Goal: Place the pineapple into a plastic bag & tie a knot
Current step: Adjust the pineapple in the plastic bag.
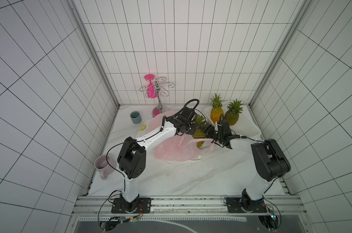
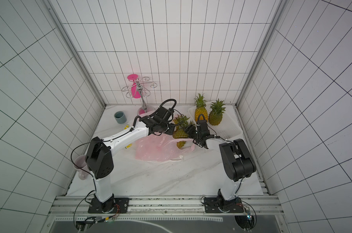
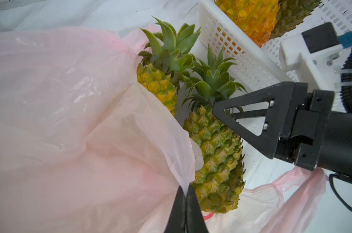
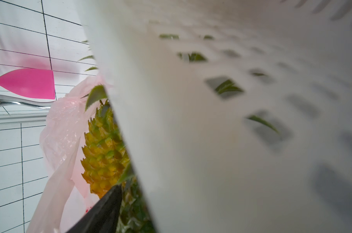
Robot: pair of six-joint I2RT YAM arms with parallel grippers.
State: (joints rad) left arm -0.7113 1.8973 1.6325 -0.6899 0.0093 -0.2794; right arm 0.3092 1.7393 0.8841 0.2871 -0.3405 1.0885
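Note:
A pink plastic bag (image 1: 175, 149) (image 2: 157, 150) (image 3: 70, 121) lies crumpled mid-table. My left gripper (image 3: 186, 187) (image 1: 192, 132) is shut on the rim of its mouth. A green-yellow pineapple (image 1: 199, 134) (image 2: 180, 134) (image 3: 217, 157) lies with its base at that mouth. My right gripper (image 1: 206, 129) (image 2: 189, 129) straddles its upper body just below the crown. One finger (image 3: 218, 110) (image 4: 102, 209) rests against the fruit and the other is hidden, so its hold is unclear. A second pineapple (image 3: 157, 84) (image 4: 104, 145) lies half under the bag.
A white slotted basket (image 1: 249, 129) (image 3: 241, 58) holds two upright pineapples (image 1: 216, 115) at the back right, close to my right wrist. A chrome rack with a pink glass (image 1: 151, 88), a grey-blue cup (image 1: 135, 117) and a mauve mug (image 1: 103, 164) stand on the left.

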